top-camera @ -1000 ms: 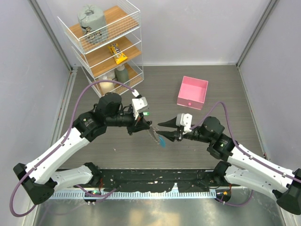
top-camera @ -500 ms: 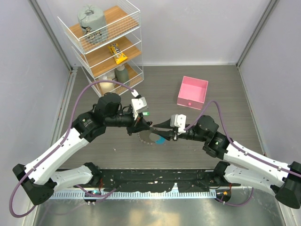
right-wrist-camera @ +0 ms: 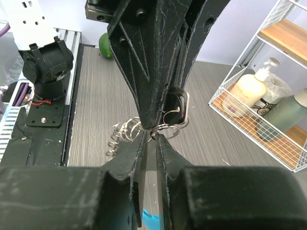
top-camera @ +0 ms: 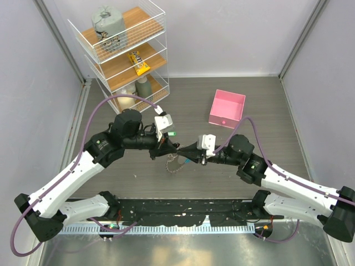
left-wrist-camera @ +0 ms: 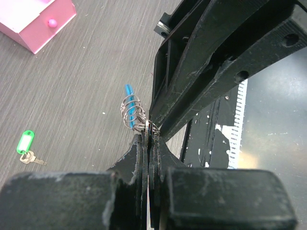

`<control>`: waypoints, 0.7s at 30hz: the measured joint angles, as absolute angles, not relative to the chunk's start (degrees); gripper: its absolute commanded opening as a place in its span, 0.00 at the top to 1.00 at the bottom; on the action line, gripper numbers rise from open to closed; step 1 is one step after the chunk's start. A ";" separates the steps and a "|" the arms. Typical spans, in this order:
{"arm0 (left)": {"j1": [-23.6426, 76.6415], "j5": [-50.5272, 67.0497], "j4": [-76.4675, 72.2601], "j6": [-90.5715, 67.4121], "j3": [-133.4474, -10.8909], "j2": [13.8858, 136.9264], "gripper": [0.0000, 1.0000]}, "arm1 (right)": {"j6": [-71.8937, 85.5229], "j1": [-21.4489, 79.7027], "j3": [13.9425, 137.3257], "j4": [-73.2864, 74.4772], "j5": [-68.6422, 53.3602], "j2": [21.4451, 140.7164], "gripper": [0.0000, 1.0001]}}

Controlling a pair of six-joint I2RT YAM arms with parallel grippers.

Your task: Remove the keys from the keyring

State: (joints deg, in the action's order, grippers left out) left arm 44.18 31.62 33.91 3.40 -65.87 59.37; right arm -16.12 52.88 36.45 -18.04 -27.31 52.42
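Note:
The keyring [top-camera: 176,161] hangs between my two grippers above the table, a thin loop with a fringe of small silver rings [top-camera: 171,166] and a blue band [top-camera: 188,162]. My left gripper [top-camera: 170,147] is shut on the ring wire; in the left wrist view [left-wrist-camera: 147,137] small silver rings [left-wrist-camera: 131,112] and the blue band [left-wrist-camera: 129,91] show just past its tips. My right gripper [top-camera: 188,149] meets it tip to tip. In the right wrist view [right-wrist-camera: 153,137] its jaws pinch a small ring [right-wrist-camera: 169,127], with a black tag [right-wrist-camera: 177,103] behind and a coil of rings [right-wrist-camera: 120,135] to the left.
A pink box [top-camera: 227,108] stands open at the back right. A white wire rack [top-camera: 123,50] with bottles stands at the back left. A loose key with a green tag [left-wrist-camera: 26,146] lies on the table in the left wrist view.
My right gripper has moved left until it meets the left gripper and has closed at the keyring. The keyring has turned from edge-on to a loop hanging below them.

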 measured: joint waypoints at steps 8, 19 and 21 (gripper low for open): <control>44.18 31.73 33.93 3.40 -65.87 59.31 1.00 | -16.32 53.06 36.60 -17.98 -27.11 52.53 0.95; 44.14 31.14 33.65 3.75 -65.87 57.60 1.00 | -8.49 51.96 45.41 -6.50 -29.12 55.27 0.95; 44.12 30.76 33.85 4.03 -65.87 57.49 1.00 | -5.45 50.65 47.62 -4.05 -31.05 56.77 0.95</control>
